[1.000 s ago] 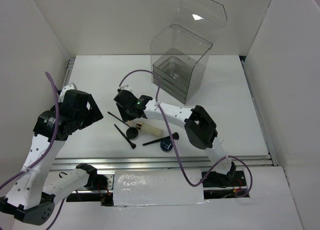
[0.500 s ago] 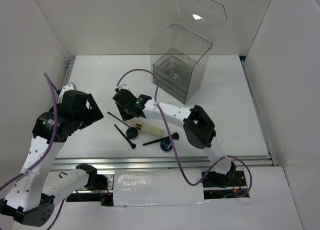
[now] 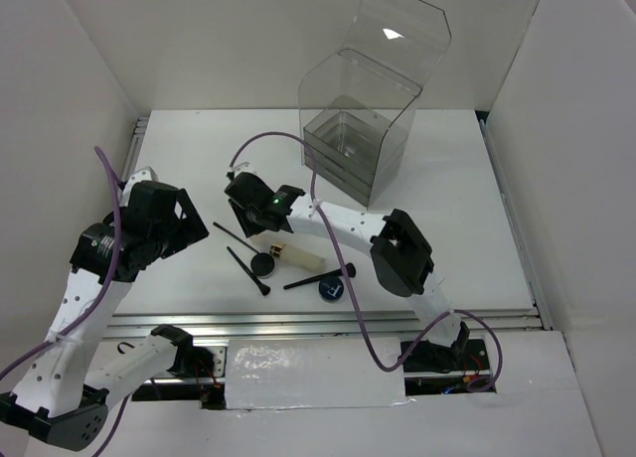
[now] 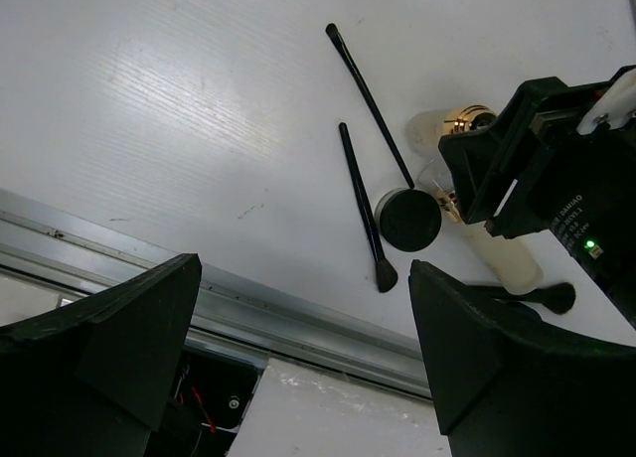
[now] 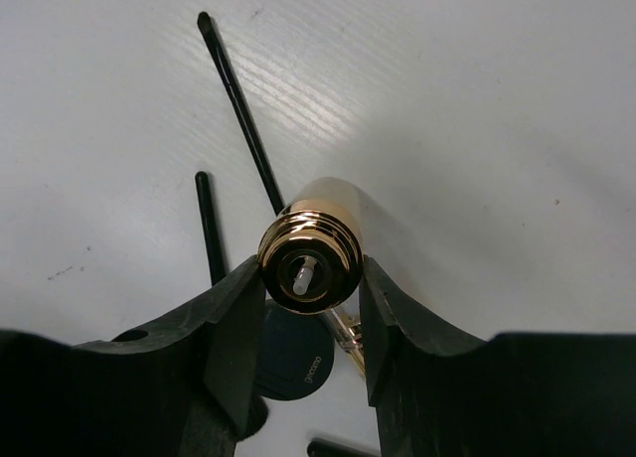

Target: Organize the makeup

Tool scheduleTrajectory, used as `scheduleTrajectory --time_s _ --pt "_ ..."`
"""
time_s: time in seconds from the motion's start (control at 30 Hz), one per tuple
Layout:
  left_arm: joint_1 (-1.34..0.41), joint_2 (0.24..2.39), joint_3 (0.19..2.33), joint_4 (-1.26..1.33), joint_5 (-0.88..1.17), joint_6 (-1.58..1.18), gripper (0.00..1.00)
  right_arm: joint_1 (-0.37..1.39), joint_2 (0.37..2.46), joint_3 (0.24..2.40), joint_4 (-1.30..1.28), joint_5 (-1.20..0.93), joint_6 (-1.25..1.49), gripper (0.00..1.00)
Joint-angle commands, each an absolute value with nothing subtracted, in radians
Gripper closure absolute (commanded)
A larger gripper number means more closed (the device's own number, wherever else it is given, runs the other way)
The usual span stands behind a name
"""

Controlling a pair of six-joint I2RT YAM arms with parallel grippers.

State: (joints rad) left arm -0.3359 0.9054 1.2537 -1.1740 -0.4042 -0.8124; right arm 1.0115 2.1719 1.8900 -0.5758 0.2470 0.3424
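My right gripper (image 3: 254, 213) (image 5: 310, 268) is shut on a small pale bottle (image 5: 309, 258) (image 4: 459, 119); the jaws press both sides of its gold collar, and its pale body points down at the table. The top view hides it under the gripper. Beside it lie a cream tube (image 3: 305, 257) (image 4: 502, 260), a round dark jar (image 3: 263, 266) (image 4: 407, 219) (image 5: 298, 353), a second dark jar (image 3: 331, 289) and three thin black brushes (image 3: 231, 231) (image 3: 248, 271) (image 3: 318, 276). My left gripper (image 3: 184, 224) (image 4: 303, 268) hangs open to the left of the group, holding nothing.
A clear acrylic box with drawers (image 3: 368, 109) stands at the back, its lid raised. White walls (image 3: 89, 89) close in the left, back and right sides. A metal rail (image 3: 328, 323) runs along the table's near edge.
The right jaws have closed onto the bottle and the right wrist has shifted slightly. The left arm has barely moved and stays open.
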Motion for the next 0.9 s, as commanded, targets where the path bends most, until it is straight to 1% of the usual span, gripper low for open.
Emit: scheduleTrajectory --time_s 0.0,0.3,0.43,0.57,0.7,0.87 --pt "-0.331 0.907 1.256 -1.138 -0.396 -0.79 0.0 1.009 2.062 1.882 -0.492 0.29 0.316 1.0" --pt "-0.331 0.874 1.266 -1.169 -0.436 -0.808 0.01 1.006 2.016 1.879 -0.515 0.33 0.313 1.0" --pt "-0.331 0.861 1.262 -1.177 -0.445 -0.811 0.01 0.976 2.002 1.936 -0.58 0.364 0.316 1.0" --pt "-0.331 0.862 1.259 -1.178 -0.445 -0.813 0.01 0.908 1.98 2.034 -0.638 0.399 0.313 1.0" --pt "-0.331 0.859 1.262 -1.178 -0.453 -0.819 0.01 0.786 1.967 2.117 -0.672 0.403 0.292 1.0" --pt "-0.331 0.865 1.276 -1.18 -0.456 -0.813 0.01 0.677 1.983 2.246 -0.704 0.434 0.258 1.0"
